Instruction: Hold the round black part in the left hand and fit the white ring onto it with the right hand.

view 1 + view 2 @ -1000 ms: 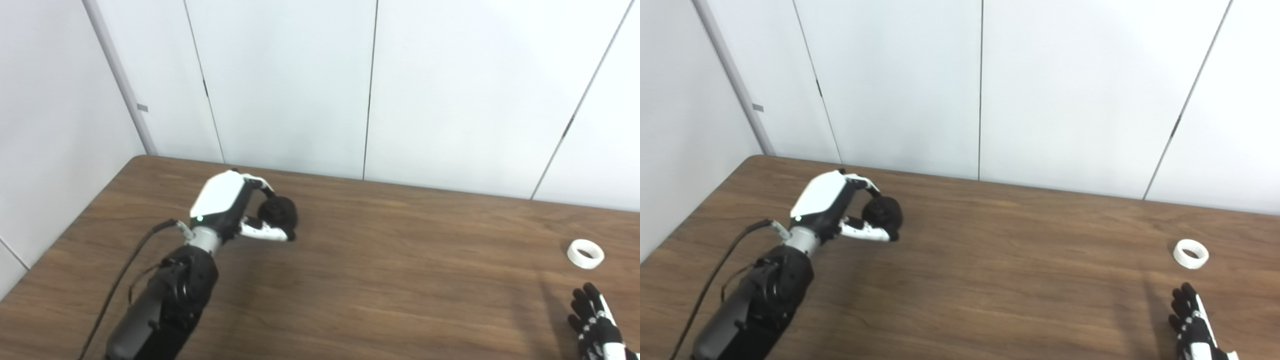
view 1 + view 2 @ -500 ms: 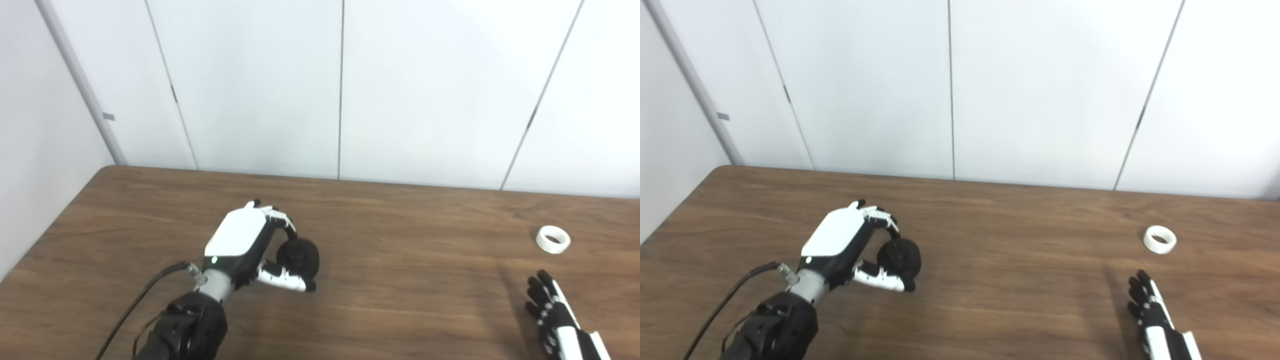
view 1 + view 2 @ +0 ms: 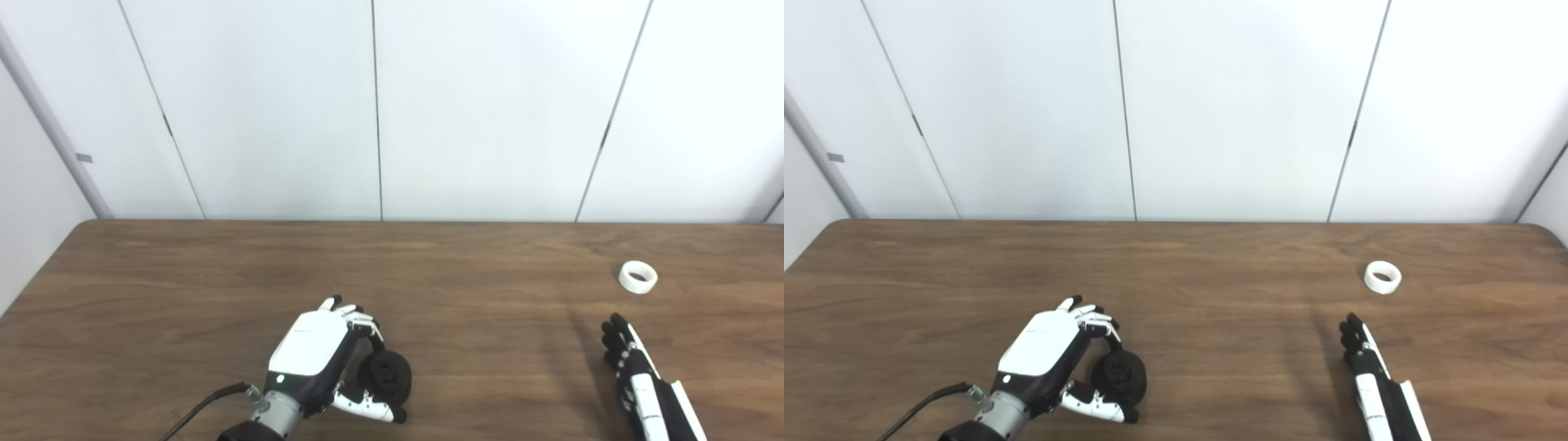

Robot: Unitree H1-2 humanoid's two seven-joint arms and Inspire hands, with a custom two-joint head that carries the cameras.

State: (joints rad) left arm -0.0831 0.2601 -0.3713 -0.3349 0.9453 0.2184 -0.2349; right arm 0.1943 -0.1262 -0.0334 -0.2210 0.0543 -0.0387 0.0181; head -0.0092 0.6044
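Both cams sit side by side on the head, above the near edge of the desk [image 3: 184,275], looking down and fwd to its far edge and the wall panels [image 3: 1237,110]. Mid-range, not close. Right eye is offset a bit right: shows the far-right desk corner, which the left eye crops. Rest of the desktop is shared.

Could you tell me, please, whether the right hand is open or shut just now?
Open. The right hand holds nothing; its fingers point straight out toward the white ring, which lies apart from it on the table.
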